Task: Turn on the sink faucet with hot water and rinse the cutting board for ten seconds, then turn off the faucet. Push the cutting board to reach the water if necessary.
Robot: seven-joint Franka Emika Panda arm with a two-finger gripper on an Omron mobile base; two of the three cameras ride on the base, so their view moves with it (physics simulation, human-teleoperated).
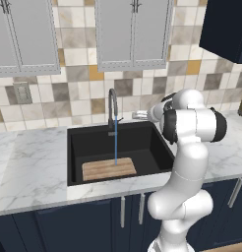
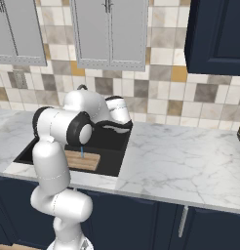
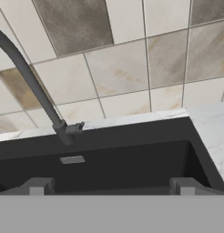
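Water (image 1: 116,147) landing on the board (image 1: 109,169) in the sink (image 1: 76,147), gripper (image 3: 109,187) wide, empty, right of the faucet (image 1: 112,110), poised for shutoff.

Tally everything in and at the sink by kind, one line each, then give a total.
Sink: 1
Faucet: 1
Water stream: 1
Cutting board: 1
Total: 4
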